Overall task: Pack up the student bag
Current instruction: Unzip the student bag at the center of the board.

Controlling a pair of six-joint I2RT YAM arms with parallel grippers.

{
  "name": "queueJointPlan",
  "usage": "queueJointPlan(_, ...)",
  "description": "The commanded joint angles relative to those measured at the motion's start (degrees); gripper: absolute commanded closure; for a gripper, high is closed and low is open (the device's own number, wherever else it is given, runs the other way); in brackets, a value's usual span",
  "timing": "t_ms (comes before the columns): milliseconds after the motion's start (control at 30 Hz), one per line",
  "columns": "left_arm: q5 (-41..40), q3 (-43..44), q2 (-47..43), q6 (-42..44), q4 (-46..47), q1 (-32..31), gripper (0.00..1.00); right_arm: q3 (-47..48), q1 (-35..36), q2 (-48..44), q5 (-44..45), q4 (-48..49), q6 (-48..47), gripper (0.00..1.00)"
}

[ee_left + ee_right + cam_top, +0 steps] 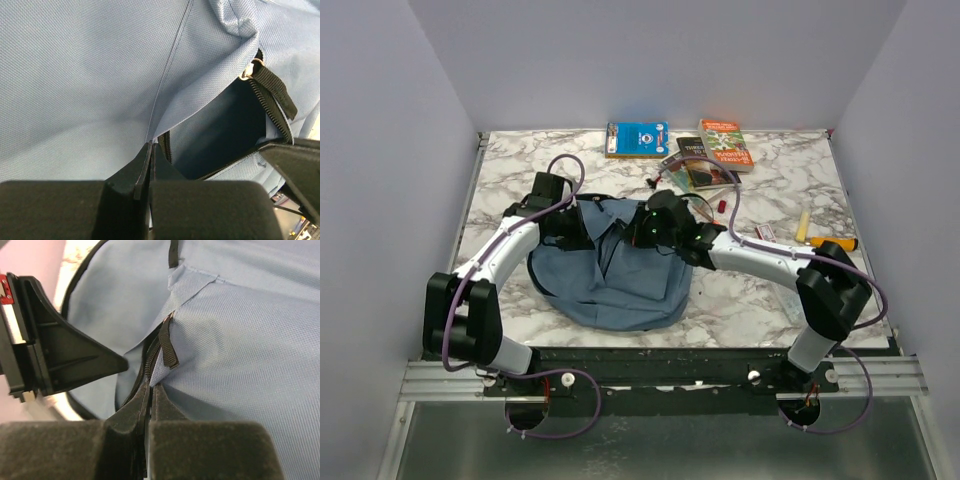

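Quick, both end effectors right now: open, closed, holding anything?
Left end effector: closed, pinching the bag at the edge of its opening.
Right end effector: closed, pinching the bag's edge as well.

The top camera looks down from high at the near edge over the whole surface (750,300). Each wrist camera sights along its own jaws, close against the student bag (620,285), shared by all views.

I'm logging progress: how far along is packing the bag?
Done: the bag is unzipped. In hand: the left gripper and right gripper are both shut on the opening's edges. Left: the books lie on the table, none packed.
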Motion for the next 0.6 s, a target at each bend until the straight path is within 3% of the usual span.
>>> queueJointPlan(0,3.0,1.6,1.1,-0.4,-0.3,0.1,1.00,-5.7,-6.5,-2.6,-27.8,16.8,11.5,1.00)
queueJointPlan(300,0.5,0.8,-5.0,0.3,1.5,0.1,1.00,-1.1,-7.3,0.3,-23.7,3.0,4.4,1.00)
queueJointPlan(567,3.1,0.1,-5.1,0.4,3.0,0.0,1.00,0.4,-7.3,1.3,-29.4,4.4,4.2,1.00)
